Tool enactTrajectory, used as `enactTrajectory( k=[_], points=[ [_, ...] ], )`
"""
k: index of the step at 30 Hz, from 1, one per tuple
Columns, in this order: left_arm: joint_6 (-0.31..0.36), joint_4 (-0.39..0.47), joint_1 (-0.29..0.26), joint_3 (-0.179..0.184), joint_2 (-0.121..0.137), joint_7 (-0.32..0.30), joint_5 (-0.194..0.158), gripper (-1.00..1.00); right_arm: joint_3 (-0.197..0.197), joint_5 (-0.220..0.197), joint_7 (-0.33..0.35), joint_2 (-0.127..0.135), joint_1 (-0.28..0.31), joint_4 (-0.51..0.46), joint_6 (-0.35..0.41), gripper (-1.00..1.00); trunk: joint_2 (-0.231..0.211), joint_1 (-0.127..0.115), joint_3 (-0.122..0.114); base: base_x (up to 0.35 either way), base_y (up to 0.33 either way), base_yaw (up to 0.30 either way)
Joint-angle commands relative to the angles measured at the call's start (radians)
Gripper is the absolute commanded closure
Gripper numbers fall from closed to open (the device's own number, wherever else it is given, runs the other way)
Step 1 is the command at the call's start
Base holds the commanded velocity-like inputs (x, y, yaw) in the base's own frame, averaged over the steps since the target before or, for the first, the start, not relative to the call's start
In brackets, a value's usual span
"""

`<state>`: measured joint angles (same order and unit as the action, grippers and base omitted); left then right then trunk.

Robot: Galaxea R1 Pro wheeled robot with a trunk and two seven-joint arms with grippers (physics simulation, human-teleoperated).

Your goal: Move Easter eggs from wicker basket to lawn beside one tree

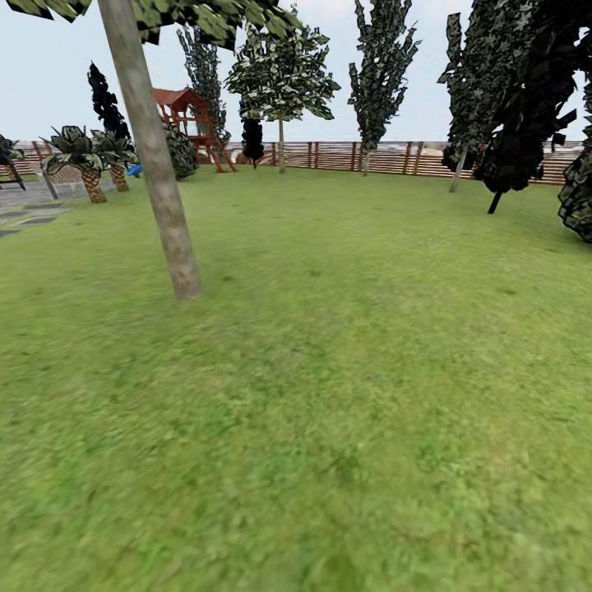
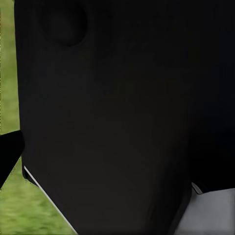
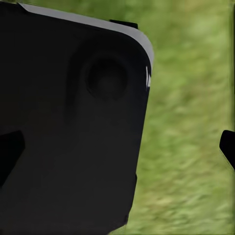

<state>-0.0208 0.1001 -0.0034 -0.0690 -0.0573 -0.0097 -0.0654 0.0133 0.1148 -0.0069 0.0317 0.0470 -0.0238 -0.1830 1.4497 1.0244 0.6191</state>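
the head view looks over the lawn point(image 1: 345, 395). at far left stand scaly-trunked palms point(image 1: 82, 160) beside grey paving point(image 1: 29, 210). next comes the tree point(image 1: 156, 173), its pale smooth trunk leaning and rooted in the grass. behind it is a wooden playset point(image 1: 187, 115), then a brown slat fence point(image 1: 362, 154) running rightward, and dark trees point(image 1: 518, 107) at right. both wrist views show a black robot body panel point(image 2: 122, 122) over grass; whether either end effector is released or clenched, i cannot tell.
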Motion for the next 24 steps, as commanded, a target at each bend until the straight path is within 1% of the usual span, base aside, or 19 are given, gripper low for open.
enactTrajectory(
  k=[1, 7, 13, 24],
  points=[
    [-0.002, 0.0, 0.0, -0.006, 0.0, -0.001, -0.006, -1.0, 0.0, 0.005, -0.001, -0.001, 0.001, 0.001, -0.003, -1.0, 0.0, 0.001, 0.001, 0.339, 0.0, 0.0],
    [-0.002, 0.0, 0.0, -0.006, 0.0, -0.001, -0.006, -1.0, 0.0, 0.005, -0.001, -0.005, 0.0, 0.001, -0.004, -1.0, 0.0, 0.001, 0.001, 0.339, 0.0, 0.0],
    [-0.002, 0.0, 0.0, -0.006, 0.0, -0.001, -0.006, -1.0, -0.002, 0.005, -0.002, -0.006, 0.001, -0.001, -0.04, -1.0, 0.0, 0.001, 0.001, 0.339, 0.0, 0.0],
    [-0.002, 0.0, 0.0, -0.006, 0.0, -0.001, -0.007, -1.0, -0.007, -0.002, -0.004, -0.004, 0.001, -0.005, -0.029, -1.0, 0.0, 0.001, 0.001, 0.339, 0.0, 0.0]
  ],
)
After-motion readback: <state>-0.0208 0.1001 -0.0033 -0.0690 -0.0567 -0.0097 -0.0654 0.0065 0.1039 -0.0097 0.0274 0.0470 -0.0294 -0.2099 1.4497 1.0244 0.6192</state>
